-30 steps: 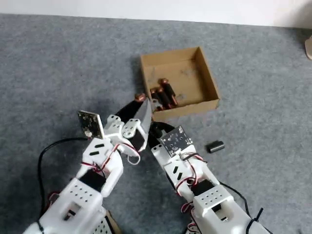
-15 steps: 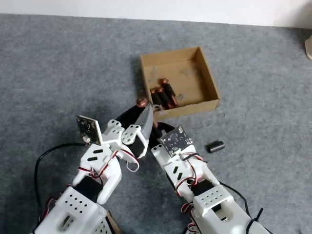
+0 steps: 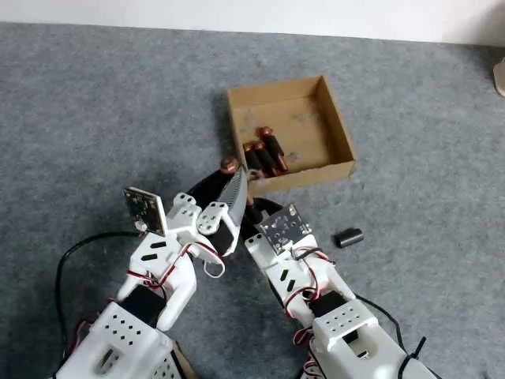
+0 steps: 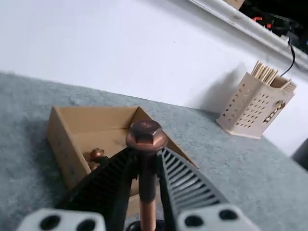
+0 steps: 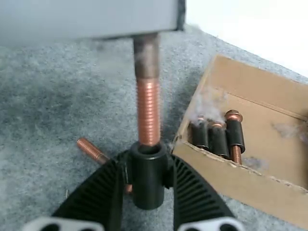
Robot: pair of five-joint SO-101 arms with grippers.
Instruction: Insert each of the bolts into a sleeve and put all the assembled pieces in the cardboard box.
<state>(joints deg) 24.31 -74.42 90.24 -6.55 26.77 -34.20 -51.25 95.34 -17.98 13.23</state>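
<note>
My left gripper (image 4: 146, 161) is shut on a copper bolt (image 4: 146, 137), held upright with its hex head on top. Seen from above, that bolt's head (image 3: 230, 165) sits just off the box's near left corner. My right gripper (image 5: 147, 166) is shut on a black sleeve (image 5: 148, 178), standing upright directly under the bolt. The bolt's threaded end (image 5: 147, 113) reaches the sleeve's mouth. The cardboard box (image 3: 331, 118) holds three assembled pieces (image 3: 265, 153). A loose bolt (image 5: 94, 150) lies on the carpet behind the sleeve. A spare black sleeve (image 3: 348, 237) lies right of the right arm.
The grey carpet (image 3: 102, 110) is open to the left of and beyond the box. A white slotted holder with sticks (image 4: 255, 106) stands far off by the wall. Both arms crowd the space at the box's near left corner.
The left gripper with its bolt has drawn slightly back from the box, toward the right gripper. The right arm has kept still.
</note>
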